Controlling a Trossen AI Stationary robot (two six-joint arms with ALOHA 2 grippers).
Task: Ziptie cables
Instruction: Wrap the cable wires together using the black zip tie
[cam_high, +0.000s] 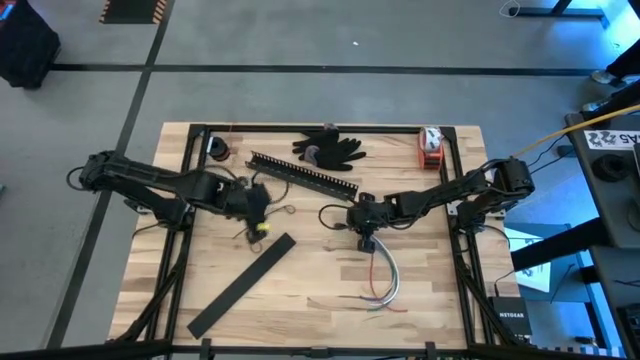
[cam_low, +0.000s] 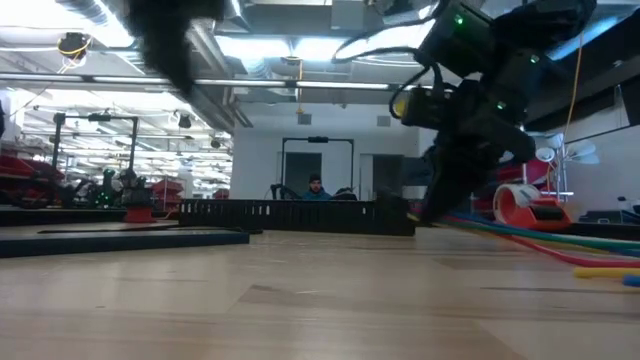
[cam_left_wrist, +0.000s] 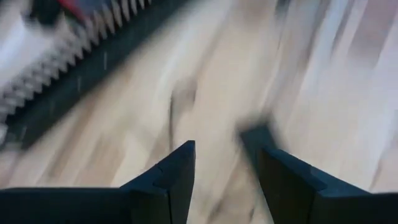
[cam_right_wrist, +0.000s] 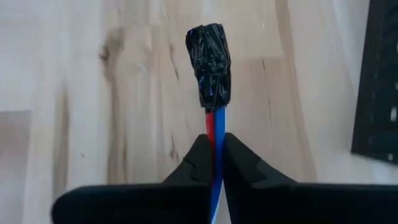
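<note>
Cables (cam_high: 384, 285) lie on the wooden table (cam_high: 430, 300), a curved bundle of grey, white and red wires running from the right gripper (cam_high: 367, 241) toward the table's near edge. That gripper sits just on the near side of the black comb-slotted bar (cam_high: 303, 172), past its right end, and its 2 fingers are pinched tight on the bundle. In the right wrist view the fingers (cam_right_wrist: 247, 169) squeeze a red and a blue strand (cam_right_wrist: 215, 134) just below the black-taped tip (cam_right_wrist: 210, 64), which sticks out past the fingertips over the bare wood. In the low view the coloured strands (cam_low: 560, 243) trail away from the gripper (cam_low: 432, 213) along the tabletop.

The left gripper (cam_high: 262, 212) is just on the near side of the comb-slotted bar's left end, well apart from the cables. Its 2 fingers (cam_left_wrist: 177, 180) stand part-way apart with blurred wood and the end of the flat black strip showing between them, and the bar's teeth (cam_left_wrist: 68, 59) cross the far side of that view. Nothing is seen held in it.

A flat black strip (cam_high: 242, 284) lies diagonally on the near side of the bar, below the left gripper. A black glove (cam_high: 329, 147) rests just beyond the bar, and a red and white tape dispenser (cam_high: 430, 146) sits to the bar's right, near the table's far corner. I cannot make out the ziptie.
</note>
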